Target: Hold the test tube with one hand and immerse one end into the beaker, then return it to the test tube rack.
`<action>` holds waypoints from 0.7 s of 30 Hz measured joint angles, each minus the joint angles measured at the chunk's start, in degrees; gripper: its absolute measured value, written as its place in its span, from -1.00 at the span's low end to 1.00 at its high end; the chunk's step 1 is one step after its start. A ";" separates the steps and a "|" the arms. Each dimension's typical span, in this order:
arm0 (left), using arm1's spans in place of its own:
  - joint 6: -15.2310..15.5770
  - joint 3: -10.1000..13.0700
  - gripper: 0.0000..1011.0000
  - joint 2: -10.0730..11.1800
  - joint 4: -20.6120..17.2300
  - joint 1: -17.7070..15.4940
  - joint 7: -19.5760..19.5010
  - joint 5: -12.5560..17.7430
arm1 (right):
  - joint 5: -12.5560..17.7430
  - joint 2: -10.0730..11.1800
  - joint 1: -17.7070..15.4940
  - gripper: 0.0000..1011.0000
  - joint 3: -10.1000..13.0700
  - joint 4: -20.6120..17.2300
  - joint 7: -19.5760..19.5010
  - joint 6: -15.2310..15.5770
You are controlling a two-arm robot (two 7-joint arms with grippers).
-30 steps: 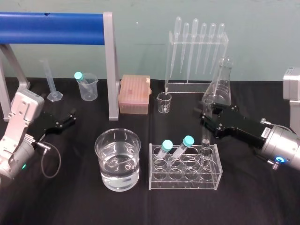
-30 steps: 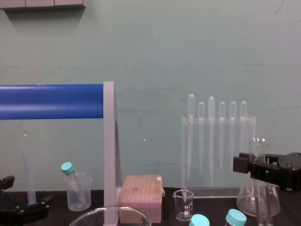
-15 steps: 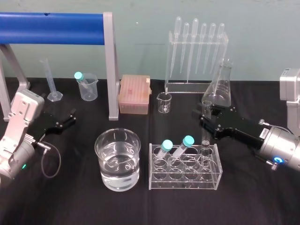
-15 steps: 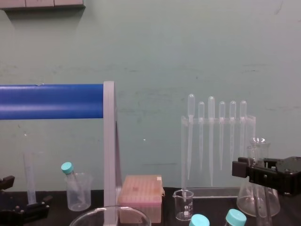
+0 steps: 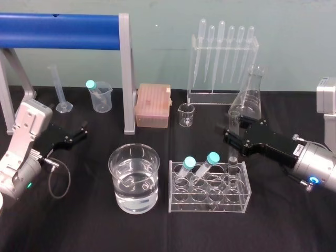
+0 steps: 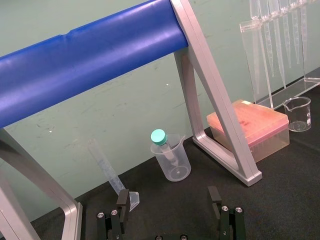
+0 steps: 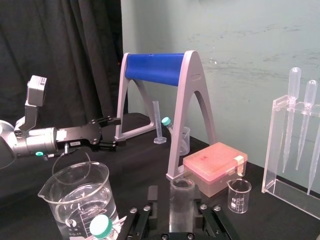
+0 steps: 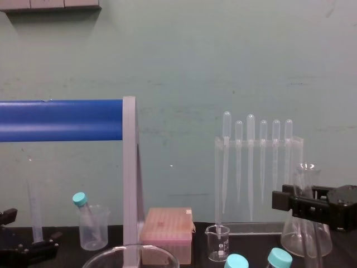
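test tube (image 5: 232,160) in rack (image 5: 210,202), wrist view: right gripper (image 7: 178,201) loose

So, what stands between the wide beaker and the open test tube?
In the head view, two teal-capped tubes lean in the rack between beaker and test tube.

Chest view, btm edge: beaker (image 8: 131,254) cut off below rim. Head view, ctr-right: middle of test tube (image 5: 233,121) hidden behind right gripper (image 5: 230,138).
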 joint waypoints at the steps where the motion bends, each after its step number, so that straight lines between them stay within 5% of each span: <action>1: 0.00 0.00 0.98 0.00 0.00 0.00 0.00 0.00 | 0.00 0.00 0.00 -0.21 0.00 0.00 0.00 -0.01; 21: 0.00 0.00 0.98 0.00 0.00 0.00 0.00 0.00 | 0.06 0.00 0.00 0.97 0.00 0.00 0.08 -0.05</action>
